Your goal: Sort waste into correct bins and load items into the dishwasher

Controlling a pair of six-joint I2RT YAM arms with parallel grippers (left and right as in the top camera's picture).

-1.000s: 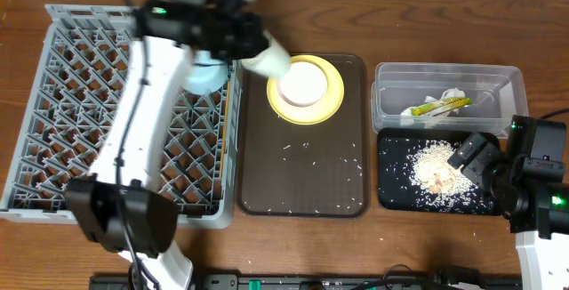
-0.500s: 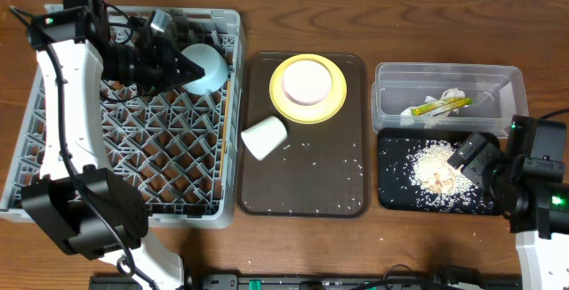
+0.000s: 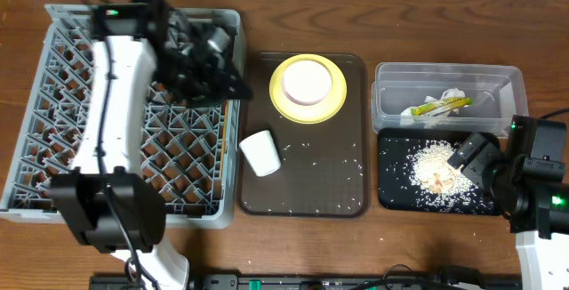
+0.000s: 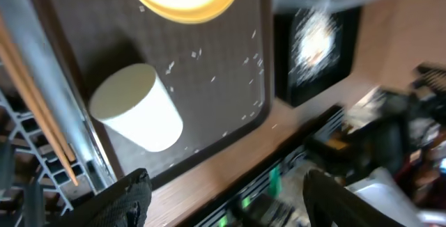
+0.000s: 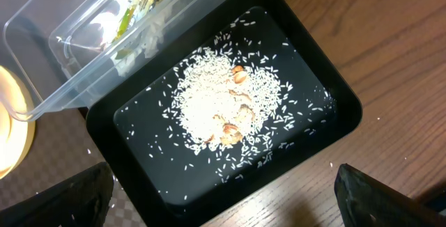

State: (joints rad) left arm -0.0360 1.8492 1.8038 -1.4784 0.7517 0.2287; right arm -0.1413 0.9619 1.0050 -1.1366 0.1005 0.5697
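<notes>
The cup (image 4: 136,108) lies on its side on the brown tray (image 4: 230,81), ahead of the left gripper (image 4: 223,185) and clear of it. The gripper's 2 fingers stand wide apart and hold nothing. The cup is plain white and tapered. The right gripper (image 5: 223,189) hangs wide and empty over the black tray (image 5: 334,108) of rice (image 5: 216,102).

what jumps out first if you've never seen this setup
The big grey rack fills the left, with a white arm stretched over it. On the brown tray beside it, a white cup lies on its side near a yellow plate. At right, rice is heaped in a black tray.
</notes>
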